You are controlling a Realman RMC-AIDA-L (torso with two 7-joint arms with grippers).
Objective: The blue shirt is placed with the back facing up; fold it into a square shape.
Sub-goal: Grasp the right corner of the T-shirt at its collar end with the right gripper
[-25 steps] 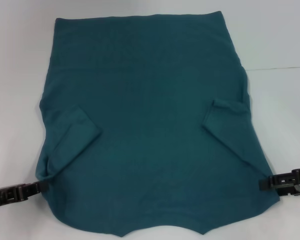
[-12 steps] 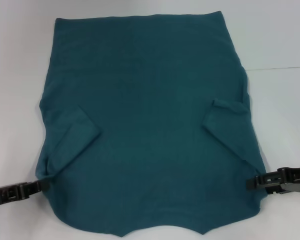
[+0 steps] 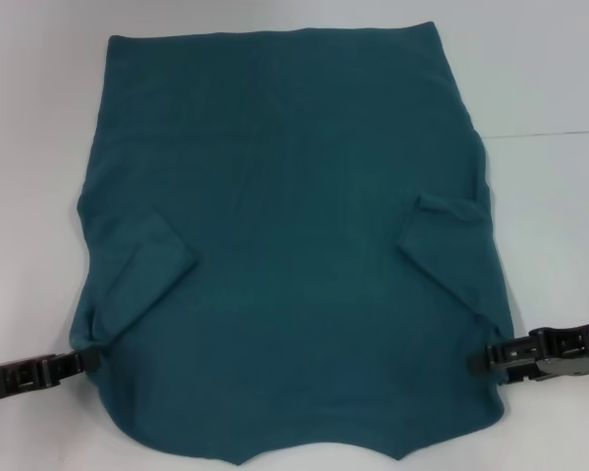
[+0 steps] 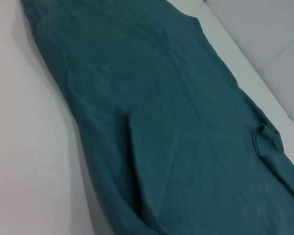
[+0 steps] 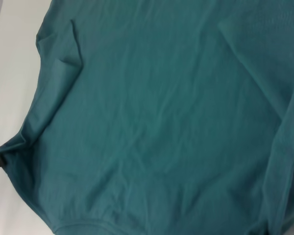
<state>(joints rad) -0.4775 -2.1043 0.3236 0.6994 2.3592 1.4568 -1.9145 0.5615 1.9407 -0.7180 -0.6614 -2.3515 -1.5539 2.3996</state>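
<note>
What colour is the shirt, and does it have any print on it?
The shirt is plain dark teal-blue with no print, clearest in the head view.

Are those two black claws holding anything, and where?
Both grip the blue shirt: left end effector at its left side edge, right end effector at its right edge, near the shoulders.

White table (image 3: 550, 78), smooth and matte, with a thin dark seam across the far right. Directly on it, a blue shirt (image 3: 294, 245), spread flat, both sleeves folded in over the body, one at the left, one at the right. Straight edge at the far side; curved edge at the near side, just inside the near border of the head view. Bare table showing left, right and beyond.
</note>
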